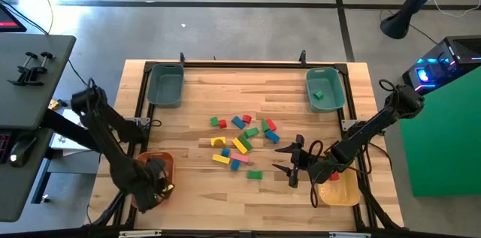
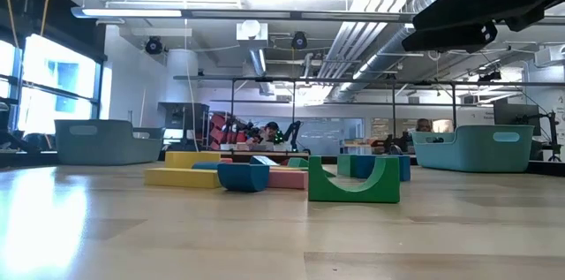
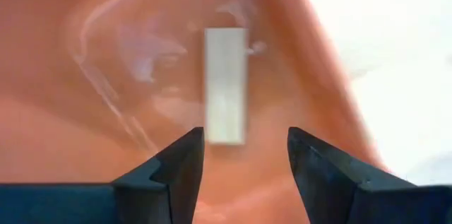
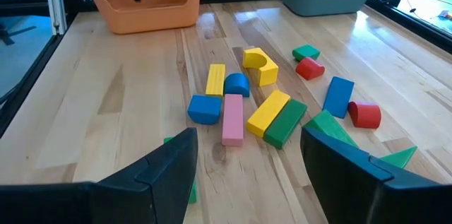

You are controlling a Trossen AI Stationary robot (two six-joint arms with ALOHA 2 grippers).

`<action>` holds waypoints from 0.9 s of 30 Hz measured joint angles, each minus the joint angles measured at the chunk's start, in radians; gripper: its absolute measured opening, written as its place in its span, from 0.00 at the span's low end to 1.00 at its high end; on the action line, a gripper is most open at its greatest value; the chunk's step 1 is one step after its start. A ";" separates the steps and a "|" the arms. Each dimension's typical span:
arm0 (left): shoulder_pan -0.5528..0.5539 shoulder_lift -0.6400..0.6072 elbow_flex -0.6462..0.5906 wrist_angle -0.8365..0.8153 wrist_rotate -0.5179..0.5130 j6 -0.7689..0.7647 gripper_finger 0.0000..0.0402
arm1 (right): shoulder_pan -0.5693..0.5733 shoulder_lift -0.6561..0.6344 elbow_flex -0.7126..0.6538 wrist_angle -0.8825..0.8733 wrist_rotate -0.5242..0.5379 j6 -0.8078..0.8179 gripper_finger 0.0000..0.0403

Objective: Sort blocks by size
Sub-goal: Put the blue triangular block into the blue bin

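Orange bin (image 1: pixel 154 164), near-left corner of the table (image 1: pixel 195 193): held one natural-wood bar (image 3: pixel 226 85), lying flat on its floor, presumably dropped there as one size class. Left gripper (image 3: pixel 245 155) hung directly over it, pointing down into the bin, fingers parted and clear of the bar; nothing held. Left arm folded low over that corner.

Yellow bin (image 1: pixel 340 191), across the near edge from the orange bin: a red block visible inside. Right gripper (image 1: pixel 294 161) stood just beside it, low and level, aimed toward the orange bin, fingers spread wide and empty, probably lined up for the next pick.

Blocks (image 1: pixel 242 142), beyond the orange bin toward mid-table: a loose cluster, unsorted. Green arch (image 2: pixel 353 179) nearest the front edge; pink bar (image 4: pixel 232 119), yellow bar (image 4: pixel 268 112) and blue pieces close together.

Two teal bins (image 1: pixel 165 85), far edge: the one farther from the orange bin held a green block (image 1: pixel 319 94).
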 joint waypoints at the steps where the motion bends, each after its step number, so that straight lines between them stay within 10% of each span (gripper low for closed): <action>1: 0.002 -0.025 0.008 0.000 -0.034 0.003 0.48 | 0.000 0.000 0.000 0.000 0.000 0.000 0.62; 8: 0.087 -0.201 0.024 0.103 -0.396 0.265 0.48 | 0.000 0.000 0.000 0.000 0.000 -0.008 0.62; 15: 0.326 -0.210 0.025 0.358 -0.588 0.946 0.48 | 0.000 0.000 0.000 0.000 0.000 -0.018 0.62; 27: 0.846 0.042 0.025 0.805 -0.216 1.860 0.48 | 0.000 0.000 0.000 0.000 -0.008 -0.011 0.62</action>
